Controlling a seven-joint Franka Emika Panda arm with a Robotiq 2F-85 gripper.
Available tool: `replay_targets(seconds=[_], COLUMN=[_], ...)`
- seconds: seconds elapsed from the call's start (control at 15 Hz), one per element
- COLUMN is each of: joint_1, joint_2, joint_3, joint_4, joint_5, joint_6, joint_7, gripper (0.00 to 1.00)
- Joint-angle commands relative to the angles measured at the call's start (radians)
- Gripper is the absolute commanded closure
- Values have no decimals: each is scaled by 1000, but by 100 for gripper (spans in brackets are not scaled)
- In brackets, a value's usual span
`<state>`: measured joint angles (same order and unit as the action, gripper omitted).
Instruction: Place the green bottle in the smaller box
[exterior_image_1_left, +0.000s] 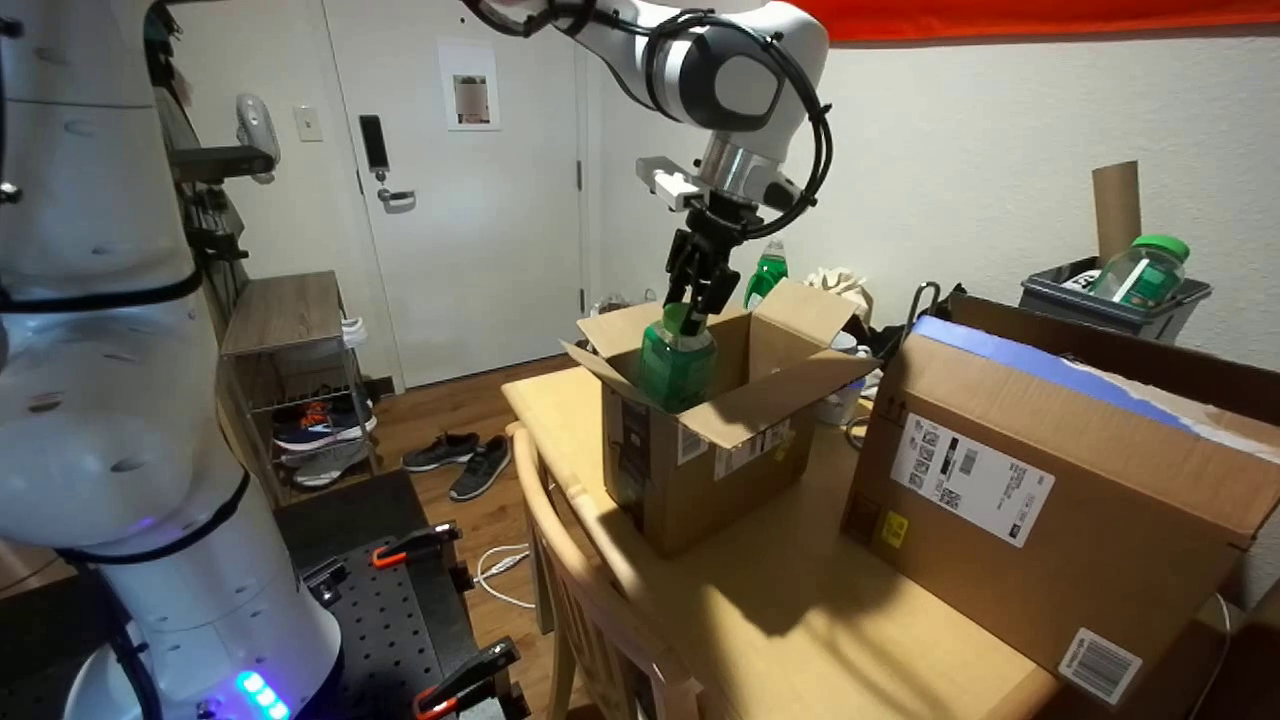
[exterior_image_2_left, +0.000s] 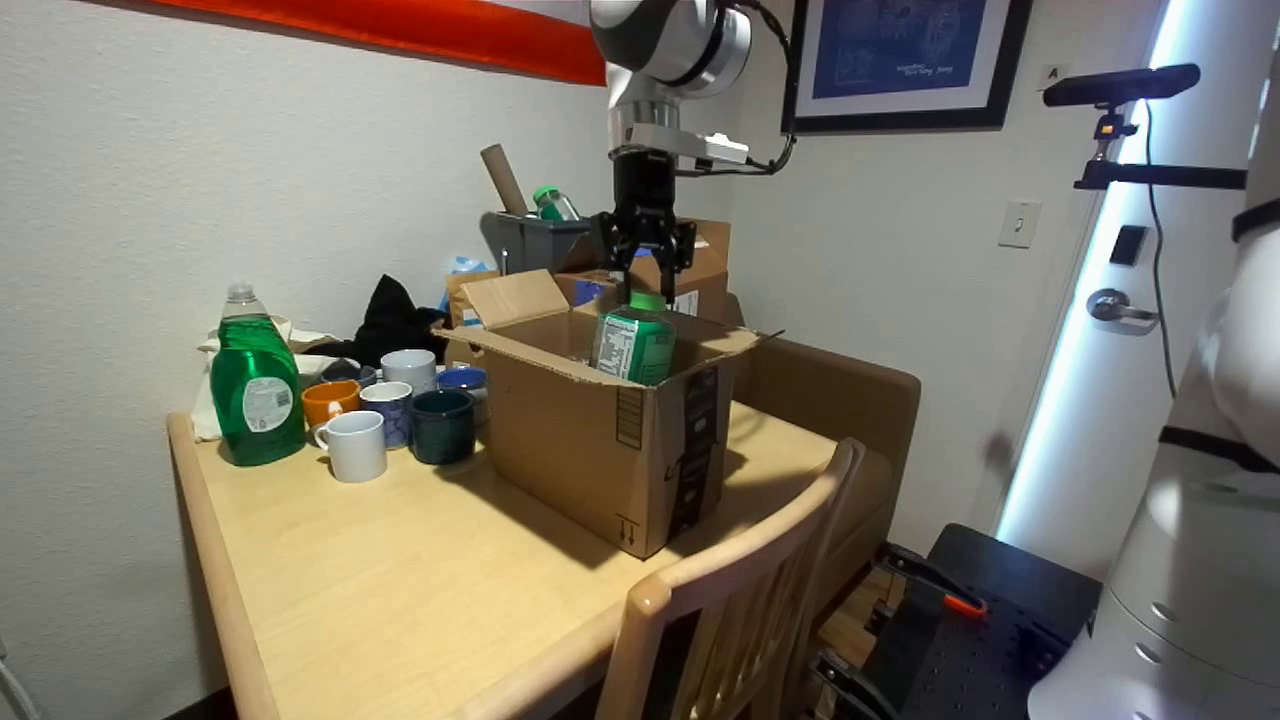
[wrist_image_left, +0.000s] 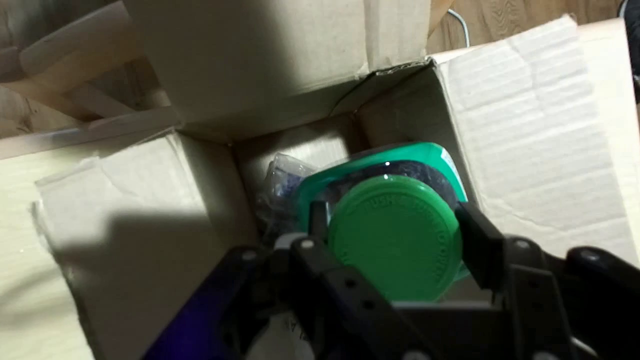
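Gripping: the black two-finger gripper (wrist_image_left: 393, 215) clasped the round green lid (wrist_image_left: 397, 245) from both sides.
Squarish green bottle (exterior_image_1_left: 678, 370): hung, it seemed, partly inside the smaller brown cardboard box (exterior_image_1_left: 720, 500), left of the larger brown carton (exterior_image_1_left: 1040, 570) in an exterior view.
Smaller box: entry looked done; lowering and release seemed to remain.

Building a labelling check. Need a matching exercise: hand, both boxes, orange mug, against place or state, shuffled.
Things
1. Hand
2. Smaller box
3. Larger box
4. Orange mug

Place or state
A. Has a blue strip along its top
B. Among other mugs
C. Closed on the green bottle at its cap
D. Has the green bottle partly inside

Pairs: 1-C, 2-D, 3-A, 4-B
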<state>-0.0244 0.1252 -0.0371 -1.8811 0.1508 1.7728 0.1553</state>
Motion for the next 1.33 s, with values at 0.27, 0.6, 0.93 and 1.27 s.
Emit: replay_targets(seconds=[0.27,0.6,0.93,1.27], joint_1=[11,14,23,27], joint_2=[103,156,201,243], joint_3=[19,32,37,43], joint_4=[34,40,55,71], joint_5=[23,24,23,28], joint_6=[27,34,34,33], joint_7=[-26,-27,-24,-30], gripper=[61,61,61,61])
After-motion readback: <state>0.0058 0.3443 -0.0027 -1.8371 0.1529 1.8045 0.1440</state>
